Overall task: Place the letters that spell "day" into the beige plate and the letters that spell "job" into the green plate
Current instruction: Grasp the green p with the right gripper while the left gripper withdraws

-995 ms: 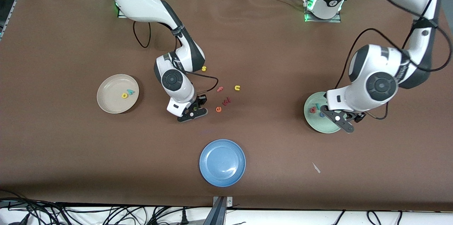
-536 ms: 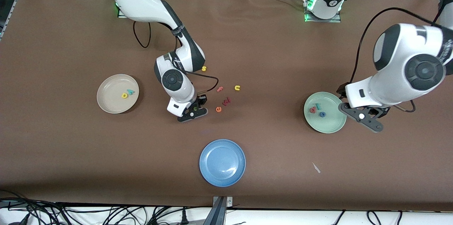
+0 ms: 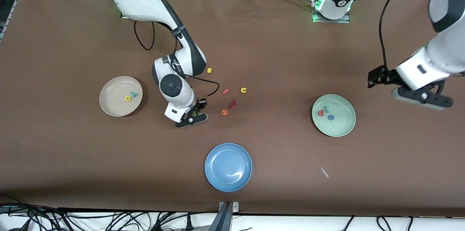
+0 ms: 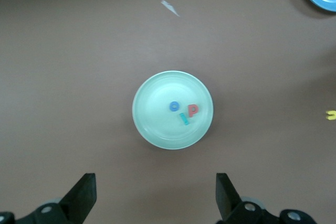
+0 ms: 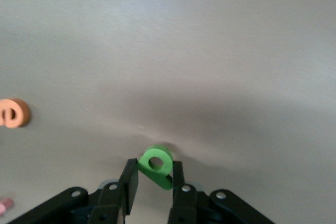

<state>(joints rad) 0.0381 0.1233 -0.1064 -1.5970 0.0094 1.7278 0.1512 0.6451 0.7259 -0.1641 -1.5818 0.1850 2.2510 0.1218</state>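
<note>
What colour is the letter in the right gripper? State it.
Green letter, clearest in the right wrist view, pinched in the right gripper.

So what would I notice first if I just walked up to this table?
Probably the right gripper, shut on a little green letter just above the brown table, between the beige plate and the loose orange letter. Then the green plate at the left arm's end, with three letters in it, and the open left gripper in the air beside it.

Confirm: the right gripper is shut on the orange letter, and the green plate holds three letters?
Not quite. The right gripper is shut on the green letter, as the right wrist view shows; the orange letter lies on the table. The green plate does hold three letters.
</note>
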